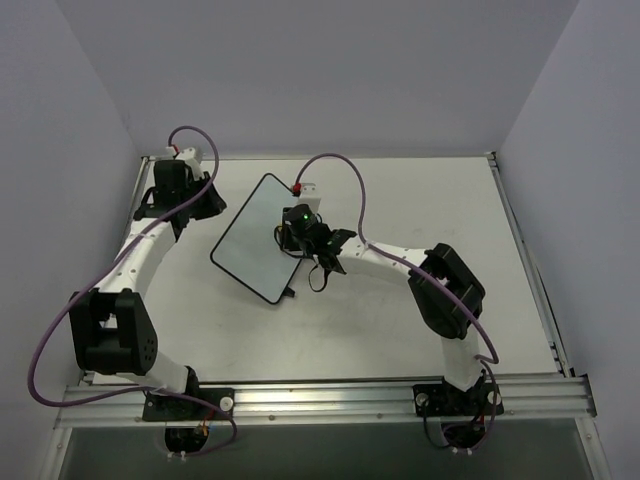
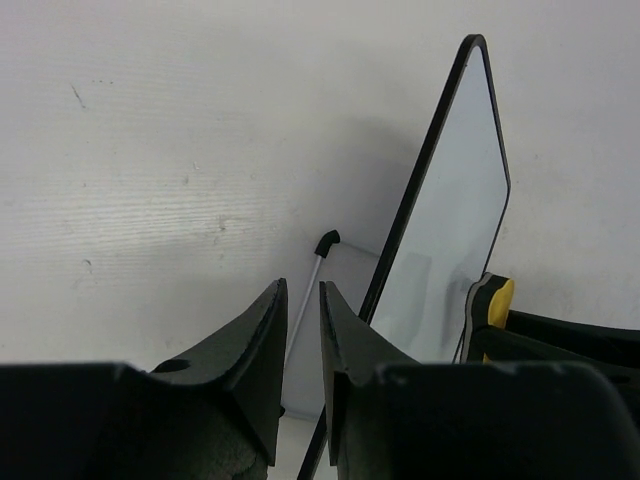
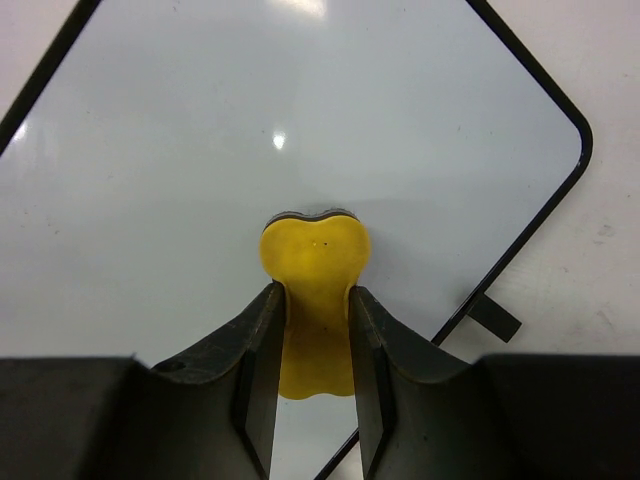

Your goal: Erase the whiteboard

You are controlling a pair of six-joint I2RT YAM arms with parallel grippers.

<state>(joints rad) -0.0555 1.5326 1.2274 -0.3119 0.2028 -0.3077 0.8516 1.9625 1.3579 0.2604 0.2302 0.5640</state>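
Zero marks show on whiteboard point(image 3: 300, 120) ahead of your right fingers point(image 3: 250, 370), clenched on eraser point(image 3: 315, 270); left fingers point(image 2: 240, 370) hold unclear. Likely nearly done.

The small rectangular whiteboard point(image 3: 300, 120) is seen as plain glossy white, edged by a thin black frame. The waisted yellow foam eraser block point(image 3: 315, 255) is backed by a dark layer, possibly black. The fingers of the left gripper point(image 2: 302, 295) and right gripper point(image 3: 313, 300) are finished in matte black. The jointed robot arms point(image 1: 140, 255) are coloured white with black housings, and their thin cables point(image 1: 340, 165) purple. The flat table point(image 1: 420, 200) is white, faintly speckled.
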